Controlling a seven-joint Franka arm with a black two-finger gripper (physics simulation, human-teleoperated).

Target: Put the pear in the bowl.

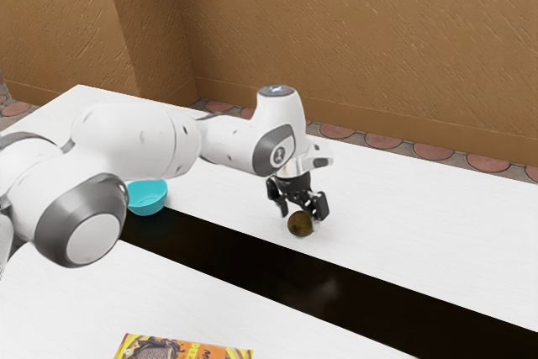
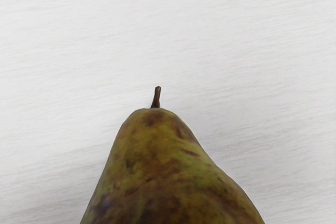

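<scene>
My gripper is over the white table with its two fingers spread apart, low above the pear. The dark green-brown pear is just under and partly between the fingertips, and I see no grip on it. In the wrist view the pear lies close under my hand, its narrow end and brown stem visible. The turquoise bowl stands farther toward the exterior view's left, partly behind the arm; what shows of its inside holds nothing.
A black strip runs across the white table. At the exterior view's lower edge is an orange and yellow package. A brown wall rises beyond the table.
</scene>
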